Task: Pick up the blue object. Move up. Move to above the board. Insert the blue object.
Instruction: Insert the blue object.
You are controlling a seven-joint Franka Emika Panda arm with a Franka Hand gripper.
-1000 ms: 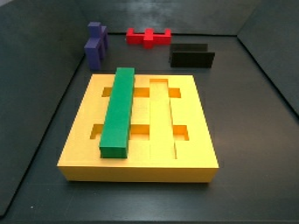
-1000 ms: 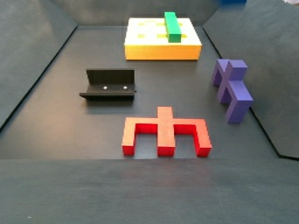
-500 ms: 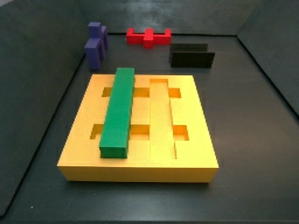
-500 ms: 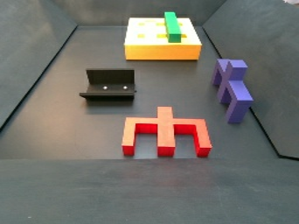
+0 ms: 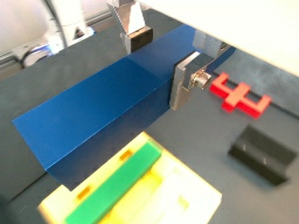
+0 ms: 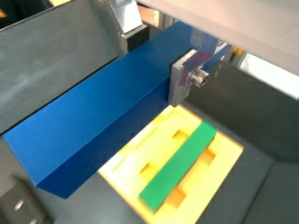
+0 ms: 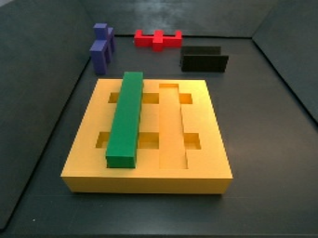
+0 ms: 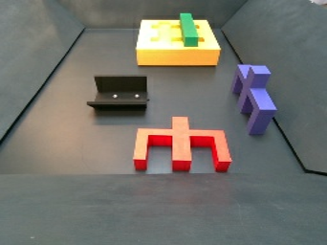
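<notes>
High over the board [image 6: 222, 175], the gripper [image 5: 160, 63] jaws pinch the blue object [image 5: 100, 109]; misalignment could jam it against the green bar [image 6: 181, 163].

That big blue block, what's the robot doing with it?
The gripper is holding the blue block between its two silver fingers, up in the air above the yellow board. A green bar already sits in one groove of the board. The gripper is out of sight in both side views. The block is not in the board yet.
</notes>
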